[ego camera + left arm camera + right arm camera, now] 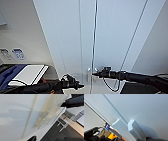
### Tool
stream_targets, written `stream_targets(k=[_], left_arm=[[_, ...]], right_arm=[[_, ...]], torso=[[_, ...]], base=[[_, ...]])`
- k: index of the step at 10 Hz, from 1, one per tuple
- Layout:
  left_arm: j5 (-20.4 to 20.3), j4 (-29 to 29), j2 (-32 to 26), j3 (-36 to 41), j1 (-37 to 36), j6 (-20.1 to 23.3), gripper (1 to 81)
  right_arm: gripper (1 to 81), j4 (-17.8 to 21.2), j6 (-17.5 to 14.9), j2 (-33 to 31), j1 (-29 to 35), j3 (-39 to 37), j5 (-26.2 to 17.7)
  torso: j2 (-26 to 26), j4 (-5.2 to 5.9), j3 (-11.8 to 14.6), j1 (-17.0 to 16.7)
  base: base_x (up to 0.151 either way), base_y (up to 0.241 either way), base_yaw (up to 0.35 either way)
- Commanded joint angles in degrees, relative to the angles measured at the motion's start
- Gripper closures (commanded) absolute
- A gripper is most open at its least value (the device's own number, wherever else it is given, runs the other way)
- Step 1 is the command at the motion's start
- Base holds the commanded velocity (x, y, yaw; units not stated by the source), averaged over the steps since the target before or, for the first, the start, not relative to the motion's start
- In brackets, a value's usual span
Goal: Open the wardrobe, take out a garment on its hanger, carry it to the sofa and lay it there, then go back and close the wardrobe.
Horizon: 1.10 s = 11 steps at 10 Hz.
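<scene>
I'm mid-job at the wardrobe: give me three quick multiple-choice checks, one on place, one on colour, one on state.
1. Where is the right pincer?
A. at the handles on the middle seam
B. at the wardrobe's top
C. on the floor

2. What colour are the handles?
A. black
B. white
C. orange

3. How do the doors of the wardrobe stand?
A. both wide open
B. one removed
C. shut, or nearly shut

A: the head view shows its tip beside the handles.
B: the right wrist view shows both white.
C: the doors meet at the seam.
</scene>
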Motion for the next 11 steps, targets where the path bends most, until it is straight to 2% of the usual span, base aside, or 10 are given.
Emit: stream_targets(k=[1, 4, 11], left_arm=[[0.4, 0.2, 2.1, -2.5, -8.9, 0.1, 1.0], [0.4, 0.8, 7.9, -8.9, -10.3, 0.1, 1.0], [0.4, 3.2, 16.8, -17.1, -10.9, 0.1, 1.0]], right_arm=[[1.0, 0.0, 0.0, -0.1, 9.3, 2.0, 0.0], [1.0, 0.0, 0.1, -0.1, 9.0, 3.0, -0.1], [1.0, 0.0, 0.1, 0.4, 9.2, 3.7, 0.1]], torso=[[0.0, 0.00, 0.0, 0.0], [0.0, 0.00, 0.0, 0.0], [0.0, 0.00, 0.0, 0.0]], base=[[0.000, 0.000, 0.000], [0.000, 0.000, 0.000], [0.000, 0.000, 0.000]])
